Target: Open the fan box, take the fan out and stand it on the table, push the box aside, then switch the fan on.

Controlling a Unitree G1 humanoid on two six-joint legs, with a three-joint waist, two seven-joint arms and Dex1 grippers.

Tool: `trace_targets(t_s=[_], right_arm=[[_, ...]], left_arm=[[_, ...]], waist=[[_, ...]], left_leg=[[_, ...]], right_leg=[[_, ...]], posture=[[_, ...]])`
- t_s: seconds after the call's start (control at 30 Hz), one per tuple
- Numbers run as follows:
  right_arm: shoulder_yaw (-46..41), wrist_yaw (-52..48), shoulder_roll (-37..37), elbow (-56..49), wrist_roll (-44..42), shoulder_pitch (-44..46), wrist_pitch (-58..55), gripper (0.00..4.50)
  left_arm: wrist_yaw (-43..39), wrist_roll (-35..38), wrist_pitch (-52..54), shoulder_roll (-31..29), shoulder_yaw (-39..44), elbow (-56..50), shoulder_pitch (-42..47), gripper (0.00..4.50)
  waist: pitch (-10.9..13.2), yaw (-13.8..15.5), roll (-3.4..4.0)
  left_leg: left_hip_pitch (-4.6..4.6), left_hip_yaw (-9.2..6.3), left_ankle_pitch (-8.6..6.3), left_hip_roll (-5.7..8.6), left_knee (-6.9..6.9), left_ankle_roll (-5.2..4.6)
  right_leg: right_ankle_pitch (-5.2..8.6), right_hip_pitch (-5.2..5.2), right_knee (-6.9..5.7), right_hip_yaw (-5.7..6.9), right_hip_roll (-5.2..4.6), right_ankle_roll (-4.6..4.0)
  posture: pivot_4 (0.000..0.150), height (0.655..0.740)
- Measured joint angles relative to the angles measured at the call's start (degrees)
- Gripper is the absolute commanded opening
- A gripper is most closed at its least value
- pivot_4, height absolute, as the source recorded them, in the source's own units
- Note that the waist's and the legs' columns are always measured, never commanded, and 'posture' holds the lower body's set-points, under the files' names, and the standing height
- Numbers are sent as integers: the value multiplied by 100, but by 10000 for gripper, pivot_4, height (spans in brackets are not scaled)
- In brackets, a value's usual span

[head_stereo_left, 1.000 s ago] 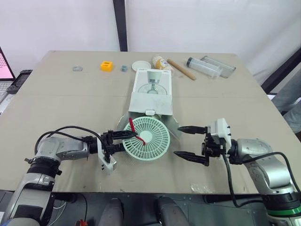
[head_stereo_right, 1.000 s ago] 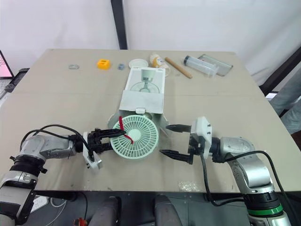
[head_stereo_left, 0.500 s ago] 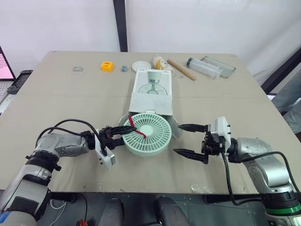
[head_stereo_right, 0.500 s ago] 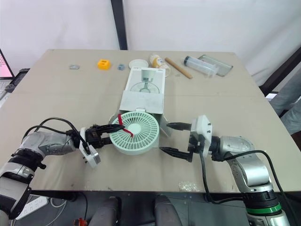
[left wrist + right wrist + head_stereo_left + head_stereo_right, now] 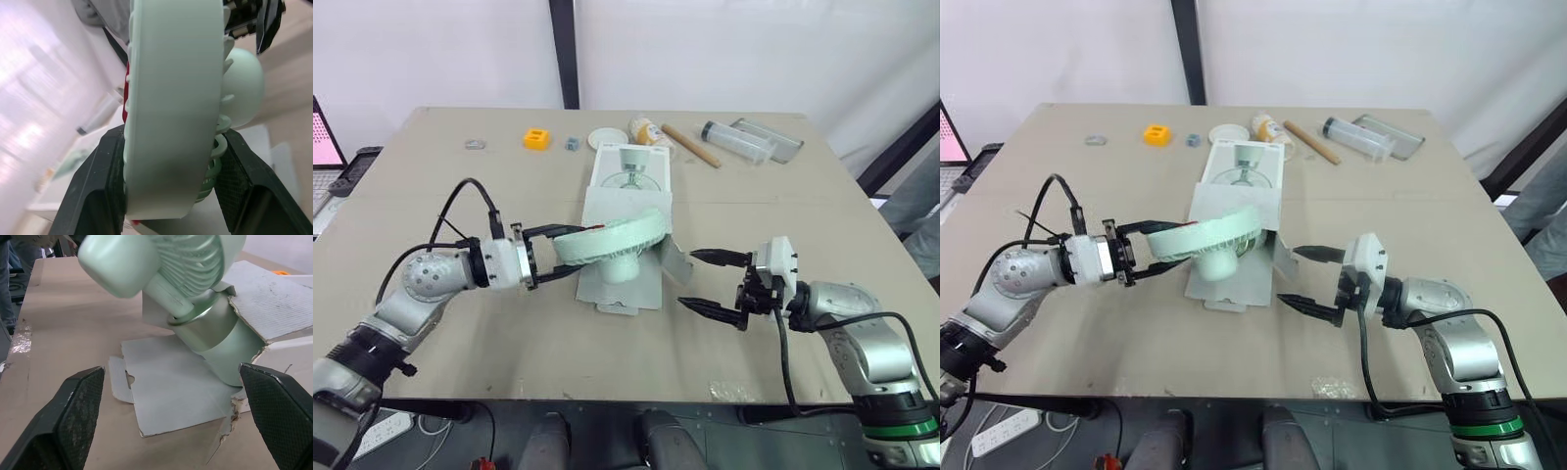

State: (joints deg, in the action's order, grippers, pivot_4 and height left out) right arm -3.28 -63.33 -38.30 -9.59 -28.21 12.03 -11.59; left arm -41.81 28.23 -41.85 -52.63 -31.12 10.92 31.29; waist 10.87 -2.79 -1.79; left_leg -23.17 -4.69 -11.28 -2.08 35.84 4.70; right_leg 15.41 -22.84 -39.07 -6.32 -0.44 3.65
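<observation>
Left gripper (image 5: 556, 255): clenched on the fan (image 5: 612, 241). In the left wrist view its two black fingers (image 5: 105, 188) press on opposite faces of the fan head, with the rim between them.

Right gripper (image 5: 709, 282): released, jaws spread wide and holding nothing. It hangs low over the table (image 5: 460, 338), just beside the right-hand flap of the box and apart from it.

Fan: pale green plastic. The round grille head is held above the table, tipped up on its edge, so the head-camera views show it edge-on as a thick band. A smooth domed hub (image 5: 115, 262) sits behind the ribbed grille. Below the hub a narrower neck widens into a stout cylindrical stem (image 5: 220, 345), which runs into the torn open end of the box. How far it sits inside cannot be told. A red piece (image 5: 127, 83) shows at the rim.

Fan box (image 5: 628, 186): white card with a picture of the fan on its top face. It lies flat at mid-table with its near end open. The long flap (image 5: 622, 290) is folded out on the table beneath the fan head.

Far edge of the table: a yellow block (image 5: 536, 139), a white disc (image 5: 604, 137), a wooden stick (image 5: 691, 145) and a clear tube (image 5: 736, 137), the disc and the stick close to the box.
</observation>
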Motion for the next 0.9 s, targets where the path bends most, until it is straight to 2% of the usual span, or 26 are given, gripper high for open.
trace_targets(t_s=[0.03,0.07,0.23,0.27,0.3,0.5,0.63,0.9], right_arm=[[1,-7,3,73,31,12,44,45000],[1,-8,3,76,32,12,46,45000],[13,-18,8,175,43,75,75,45000],[12,29,94,193,37,166,75,45000],[12,86,125,193,35,200,75,45000],[12,252,249,206,39,220,94,45000],[12,390,328,205,39,230,87,45000],[61,606,505,153,22,295,-104,45000]], left_arm=[[-424,733,956,-166,280,-529,-87,18801],[-438,767,1003,-173,289,-548,-89,18801],[-761,1753,2811,-228,784,-1175,-146,18801],[-941,2361,3961,-385,1047,-1540,-141,18801],[-1067,2597,4482,-490,1163,-1710,-133,18801],[-1188,2895,6032,-531,1814,-2013,-138,18801],[-1003,2986,7055,-551,2364,-2271,-177,18801],[-525,3253,8583,-952,3398,-2513,-226,18801]], waist=[[0,1,1],[0,0,1],[0,1,2],[1,-1,2],[1,-2,3],[1,0,3],[2,-3,4],[5,-17,6]], left_leg=[[0,0,0,1,0,0],[0,0,0,0,1,0],[0,0,-1,1,3,-1],[-1,0,-2,-2,3,-2],[-1,0,-2,-2,2,-3],[-1,0,-2,-2,2,-4],[-2,0,-2,-3,1,-4],[-5,1,-3,-6,-1,-4]], right_leg=[[4,1,1,-1,0,4],[6,1,1,-1,0,5],[10,1,1,-1,0,11],[15,0,1,-1,3,15],[17,-1,1,-1,3,14],[19,-2,1,0,5,13],[21,-5,1,0,6,12],[23,-11,1,0,7,10]], posture=[[1500,7400],[1500,7400],[1500,7400],[1500,7400],[1500,7400],[1500,7400],[1500,7400],[1500,7400]])
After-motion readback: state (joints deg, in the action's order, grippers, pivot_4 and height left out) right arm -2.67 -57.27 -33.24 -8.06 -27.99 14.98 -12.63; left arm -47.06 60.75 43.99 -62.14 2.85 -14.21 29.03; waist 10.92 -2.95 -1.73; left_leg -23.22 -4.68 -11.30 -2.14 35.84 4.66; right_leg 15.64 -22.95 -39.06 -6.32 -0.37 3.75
